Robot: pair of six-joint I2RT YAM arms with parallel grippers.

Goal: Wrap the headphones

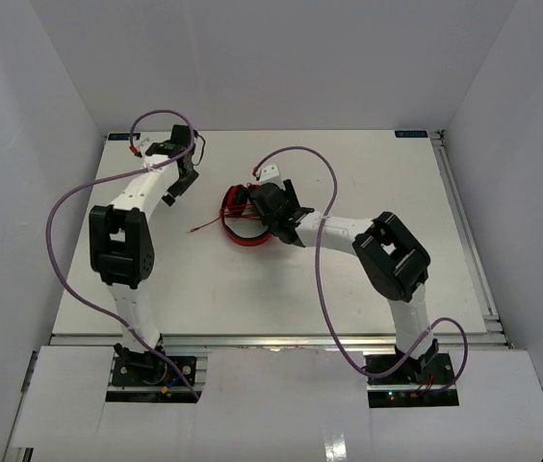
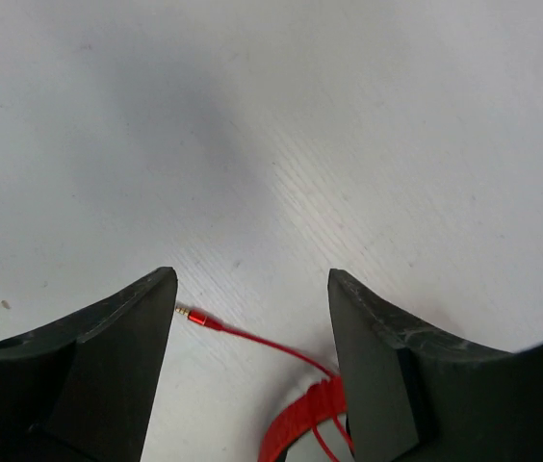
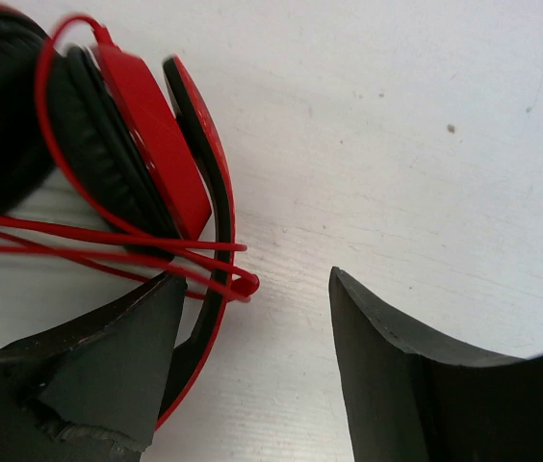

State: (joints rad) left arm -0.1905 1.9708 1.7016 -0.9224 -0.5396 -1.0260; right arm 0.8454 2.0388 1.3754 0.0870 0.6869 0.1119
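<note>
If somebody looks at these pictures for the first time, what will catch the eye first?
The red headphones stand out at once, lying near the middle of the white table, with their thin cord looped across one earcup. The right hand hangs open just beside them, and the left hand is open over the cord's plug, holding nothing.

A robotics lab cell: a white counter (image 1: 252,289) boxed by plain white walls (image 1: 271,58), two robot arms (image 1: 122,241) (image 1: 392,255) bolted at its aluminium rail (image 1: 271,339), purple cables (image 1: 161,113) trailing.

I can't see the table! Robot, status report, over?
Left gripper open, empty. Right gripper open, beside headphones. Cord looped over them, plug end trailing loose on table.
</note>
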